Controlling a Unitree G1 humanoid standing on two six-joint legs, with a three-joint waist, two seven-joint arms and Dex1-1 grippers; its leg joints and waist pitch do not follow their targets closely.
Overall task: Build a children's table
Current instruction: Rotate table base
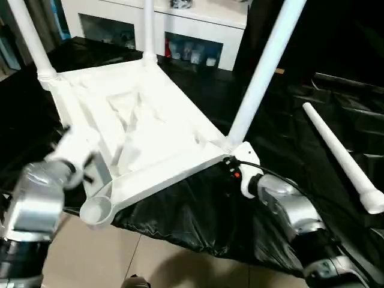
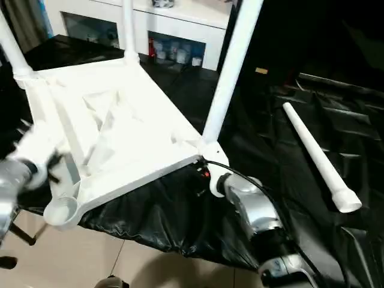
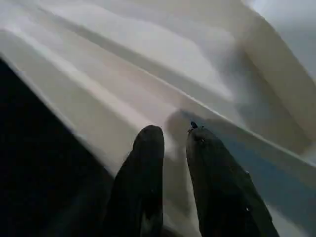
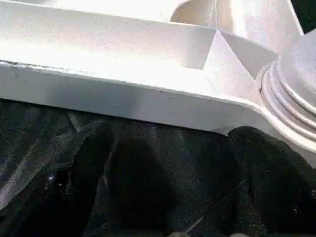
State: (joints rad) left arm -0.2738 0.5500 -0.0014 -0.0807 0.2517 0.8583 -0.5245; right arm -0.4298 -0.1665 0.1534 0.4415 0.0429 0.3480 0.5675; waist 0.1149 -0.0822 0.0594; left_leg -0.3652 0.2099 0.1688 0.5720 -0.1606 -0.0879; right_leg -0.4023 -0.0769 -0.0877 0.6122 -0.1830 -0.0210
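On the black sheet in the head views the children's table lies upside down with 3 legs up, 1 corner socket bare, and the 4th leg lying loose well apart to the right; the left gripper sits blurred over the near-left rim. In the left wrist view, the left gripper's fingers sit close with a narrow gap, nothing pinched, over white ribbing. In the right wrist view, the right gripper is spread wide over the sheet, under the table's edge beside a leg collar.
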